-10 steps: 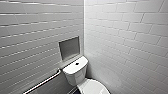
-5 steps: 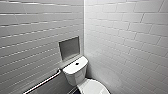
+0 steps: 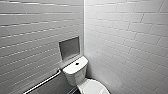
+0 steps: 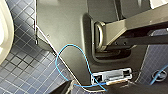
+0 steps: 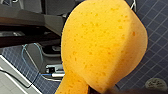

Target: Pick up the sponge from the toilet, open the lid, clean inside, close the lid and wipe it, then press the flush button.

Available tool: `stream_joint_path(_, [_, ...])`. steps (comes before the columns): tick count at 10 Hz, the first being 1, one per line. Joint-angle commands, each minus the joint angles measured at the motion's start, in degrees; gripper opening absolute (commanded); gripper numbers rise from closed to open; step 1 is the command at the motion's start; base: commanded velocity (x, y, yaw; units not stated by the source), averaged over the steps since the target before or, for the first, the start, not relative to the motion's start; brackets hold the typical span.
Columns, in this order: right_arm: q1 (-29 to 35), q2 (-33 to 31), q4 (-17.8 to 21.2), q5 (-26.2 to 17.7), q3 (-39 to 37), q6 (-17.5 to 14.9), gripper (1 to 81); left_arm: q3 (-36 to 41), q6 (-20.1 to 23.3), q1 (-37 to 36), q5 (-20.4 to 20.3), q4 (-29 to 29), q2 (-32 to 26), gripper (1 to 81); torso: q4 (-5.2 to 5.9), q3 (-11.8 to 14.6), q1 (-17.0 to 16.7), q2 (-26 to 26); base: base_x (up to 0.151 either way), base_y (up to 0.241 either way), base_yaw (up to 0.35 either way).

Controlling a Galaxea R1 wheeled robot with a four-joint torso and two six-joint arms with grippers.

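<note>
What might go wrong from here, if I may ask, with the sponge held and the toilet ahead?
1. The sponge covers much of the right wrist view, so aiming by that camera may be hard.
2. The toilet stands tight in a tiled corner beside a grab rail; an arm reaching in could knock the wall or the rail.
3. A loose blue cable loops at the robot's base and might snag.

Two tiled walls [image 3: 125, 37] hem the toilet [image 3: 75, 71] into their corner, a grab bar [image 3: 45, 82] near on its left, open room above.
</note>
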Motion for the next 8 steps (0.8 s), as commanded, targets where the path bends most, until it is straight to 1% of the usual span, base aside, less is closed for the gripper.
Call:
stream_joint_path(1, [0.1, -9.8, -4.7, 0.8, 17.6, -0.5, 1.0, 3.9, 0.4, -1.3, 0.7, 0.4, -2.4, 81.1, 0.0, 0.0, 0.0, 0.0, 0.0, 0.0, 0.0])
stream_joint_path(3, [-0.6, -10.8, -4.6, 1.5, 19.9, -0.5, 1.0, 4.2, 0.4, -1.3, 0.6, 0.5, -2.8, 81.1, 0.0, 0.0, 0.0, 0.0, 0.0, 0.0, 0.0])
stream_joint_path(4, [-0.7, -10.8, -4.4, 2.3, 19.9, -0.5, 1.0, 4.2, 0.4, -1.3, 0.6, 0.5, -2.8, 81.1, 0.0, 0.0, 0.0, 0.0, 0.0, 0.0, 0.0])
stream_joint_path(8, [-1.1, -10.8, -4.7, 2.3, 20.3, -0.5, 1.0, 4.2, 0.4, -1.3, 0.5, 0.4, -2.8, 81.1, 0.0, 0.0, 0.0, 0.0, 0.0, 0.0, 0.0])
